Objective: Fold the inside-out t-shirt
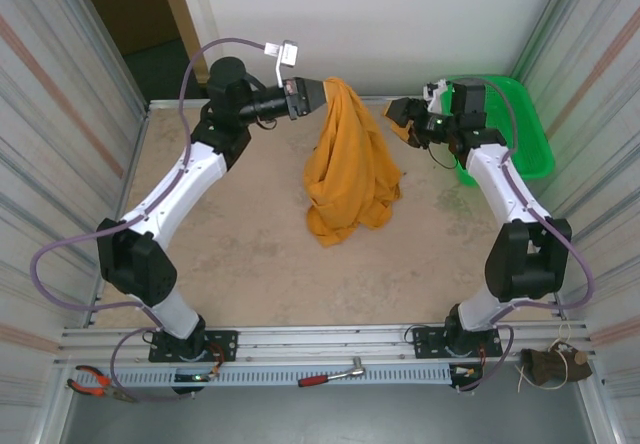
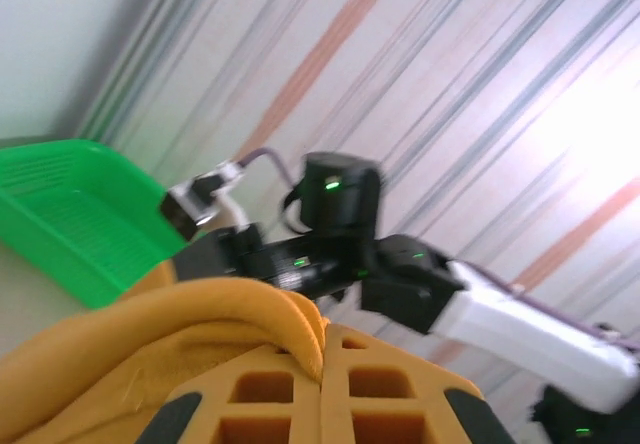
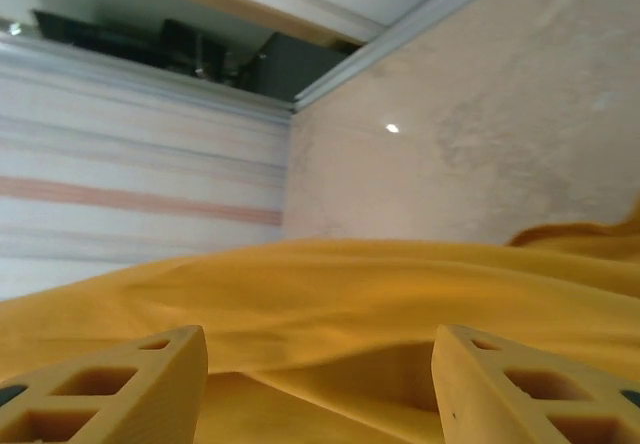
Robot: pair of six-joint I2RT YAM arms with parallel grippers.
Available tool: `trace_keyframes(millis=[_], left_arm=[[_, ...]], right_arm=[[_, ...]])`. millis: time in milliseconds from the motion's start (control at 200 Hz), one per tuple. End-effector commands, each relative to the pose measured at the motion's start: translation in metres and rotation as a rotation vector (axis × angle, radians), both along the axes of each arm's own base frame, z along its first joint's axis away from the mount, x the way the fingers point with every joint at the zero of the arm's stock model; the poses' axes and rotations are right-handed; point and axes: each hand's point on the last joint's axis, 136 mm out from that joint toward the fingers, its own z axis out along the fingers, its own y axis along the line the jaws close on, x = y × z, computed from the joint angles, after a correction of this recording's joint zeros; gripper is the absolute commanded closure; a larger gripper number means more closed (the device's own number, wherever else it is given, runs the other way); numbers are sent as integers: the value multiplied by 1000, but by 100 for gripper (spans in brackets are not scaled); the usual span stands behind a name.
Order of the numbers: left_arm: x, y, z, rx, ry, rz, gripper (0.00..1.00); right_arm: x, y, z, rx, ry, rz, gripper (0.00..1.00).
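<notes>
The inside-out t-shirt (image 1: 350,169) is an orange-yellow bundle that hangs from its top edge, its lower part heaped on the table (image 1: 230,224). My left gripper (image 1: 322,93) is raised at the back centre and shut on that top edge. In the left wrist view its fingers (image 2: 250,394) pinch a rolled fold of the t-shirt (image 2: 150,314), and the gripper (image 2: 322,359) shows no gap. My right gripper (image 1: 394,116) hovers just right of the cloth, open. In the right wrist view its fingers (image 3: 130,384) stand wide apart with the t-shirt (image 3: 350,284) spread right in front, not gripped.
A green basket (image 1: 520,129) sits at the back right corner, also visible as the basket (image 2: 70,214) from the left wrist. Corrugated walls close in both sides. Pliers (image 1: 92,382) and a red-handled tool (image 1: 330,375) lie on the near rail.
</notes>
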Motion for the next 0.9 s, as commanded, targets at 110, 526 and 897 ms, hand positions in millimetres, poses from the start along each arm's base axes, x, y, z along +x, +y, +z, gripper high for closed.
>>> trace_keyframes(millis=[110, 526, 897], left_arm=[[1, 14, 50, -165, 85, -28, 100], [-7, 11, 73, -145, 116, 64, 100], [-12, 47, 114, -173, 161, 210, 100]], right_arm=[[-61, -10, 53, -155, -188, -53, 33], [-99, 101, 46, -338, -298, 112, 23], [-82, 59, 56, -257, -329, 93, 100]])
